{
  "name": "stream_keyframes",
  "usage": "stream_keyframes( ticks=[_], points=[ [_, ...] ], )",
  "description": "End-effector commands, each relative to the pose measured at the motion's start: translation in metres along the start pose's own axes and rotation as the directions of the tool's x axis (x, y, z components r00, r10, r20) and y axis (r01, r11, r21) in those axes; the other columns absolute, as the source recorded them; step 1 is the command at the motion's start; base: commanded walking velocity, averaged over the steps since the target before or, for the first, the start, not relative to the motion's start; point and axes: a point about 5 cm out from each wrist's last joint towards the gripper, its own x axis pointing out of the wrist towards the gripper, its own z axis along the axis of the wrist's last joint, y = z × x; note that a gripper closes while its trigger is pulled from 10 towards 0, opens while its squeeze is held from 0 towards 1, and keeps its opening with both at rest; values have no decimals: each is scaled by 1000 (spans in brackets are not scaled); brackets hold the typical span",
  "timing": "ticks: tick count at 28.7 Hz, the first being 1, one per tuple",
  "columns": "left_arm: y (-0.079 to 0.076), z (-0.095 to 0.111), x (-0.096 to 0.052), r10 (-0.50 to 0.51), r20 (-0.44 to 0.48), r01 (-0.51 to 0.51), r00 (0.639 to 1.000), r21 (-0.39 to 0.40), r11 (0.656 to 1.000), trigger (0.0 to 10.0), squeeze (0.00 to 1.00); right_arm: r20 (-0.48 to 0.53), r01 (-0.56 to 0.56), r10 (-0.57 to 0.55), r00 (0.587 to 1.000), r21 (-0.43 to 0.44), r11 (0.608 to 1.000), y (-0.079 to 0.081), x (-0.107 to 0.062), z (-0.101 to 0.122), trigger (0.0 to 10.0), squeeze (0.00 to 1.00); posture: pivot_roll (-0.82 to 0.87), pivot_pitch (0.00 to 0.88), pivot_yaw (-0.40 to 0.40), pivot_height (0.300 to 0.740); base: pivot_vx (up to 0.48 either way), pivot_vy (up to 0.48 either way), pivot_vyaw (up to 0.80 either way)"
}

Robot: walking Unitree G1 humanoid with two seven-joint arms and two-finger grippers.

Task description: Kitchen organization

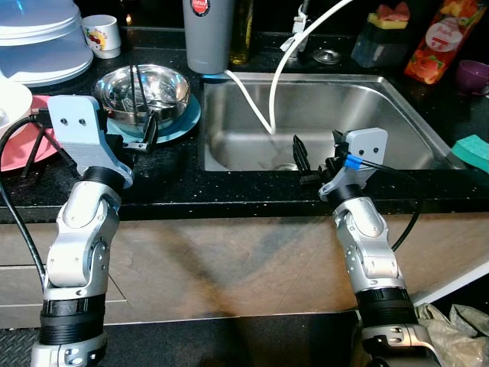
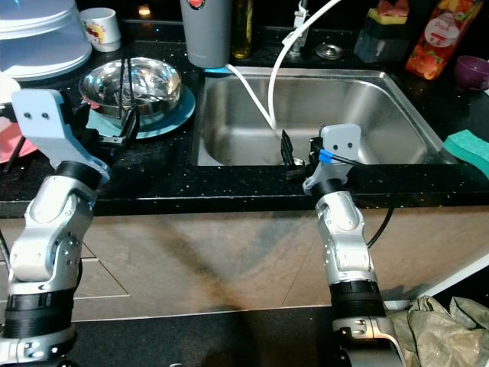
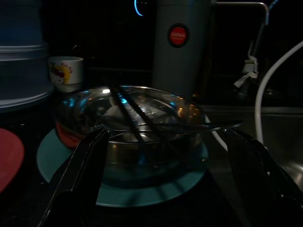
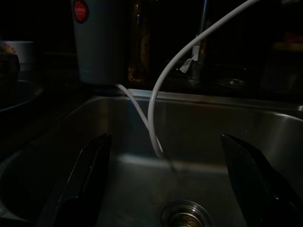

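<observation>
Right claw (image 1: pixel 306 160) over sink (image 1: pixel 382 115) (fingers spread).

Head views bright and sharp, glare on the steel bowl (image 1: pixel 142 93); both wrist views very dark.

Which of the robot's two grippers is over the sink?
The right gripper, open above the front edge of the steel sink. The left gripper instead is open over the dark counter, just before the metal bowl on its teal plate.

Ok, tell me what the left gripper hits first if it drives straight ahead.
Most likely the steel bowl on the teal plate: the open left gripper points straight at its near wall, though depth is unclear.
</observation>
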Motion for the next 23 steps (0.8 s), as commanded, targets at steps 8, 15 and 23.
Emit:
stream_keyframes(
  ticks=[8,15,23],
  points=[
    [4,12,-4,-113,56,114,992,0,994,10000,0,-24,-17,18,1000,42,999,-2,-2,-4,10000,0,21,60,-37,740,0,0,0],
    [-2,22,-10,-338,40,339,940,-27,940,10000,0,-31,-21,22,999,48,999,-7,0,-3,10000,0,28,69,-42,740,0,0,0],
    [-23,20,-23,-604,-28,599,797,-105,794,10000,0,-42,-49,51,998,46,998,-7,1,-3,10000,0,26,72,-44,740,0,0,0]
  ],
)
